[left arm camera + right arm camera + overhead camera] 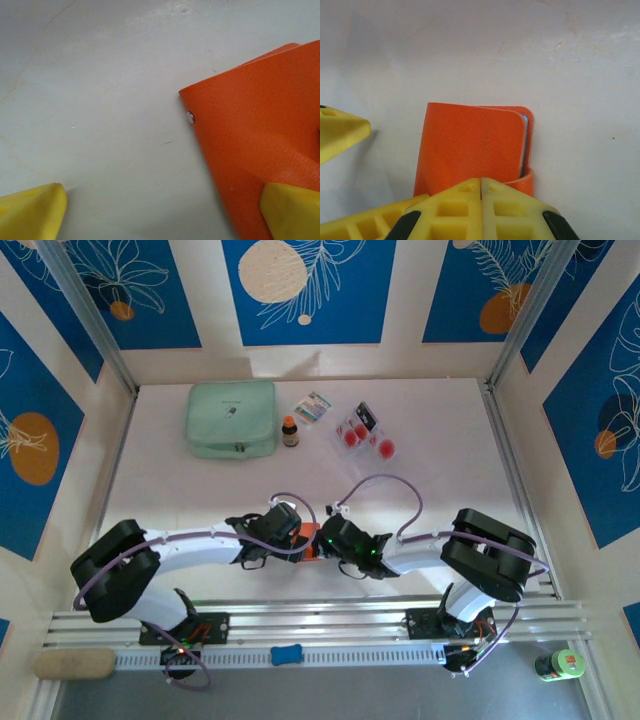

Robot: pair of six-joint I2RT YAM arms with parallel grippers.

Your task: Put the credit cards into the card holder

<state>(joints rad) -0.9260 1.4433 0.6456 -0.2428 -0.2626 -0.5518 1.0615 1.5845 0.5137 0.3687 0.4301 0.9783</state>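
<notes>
Fingers of the right end effector sit pressed together, hiding the near edge of the orange card holder; any pinch cannot be told. The left end effector gapes wide, one fingertip over the holder's corner; credit cards lie far off on the table.

bright overhead light glares off the table, shadows are soft, close wrist views look blurry.
</notes>
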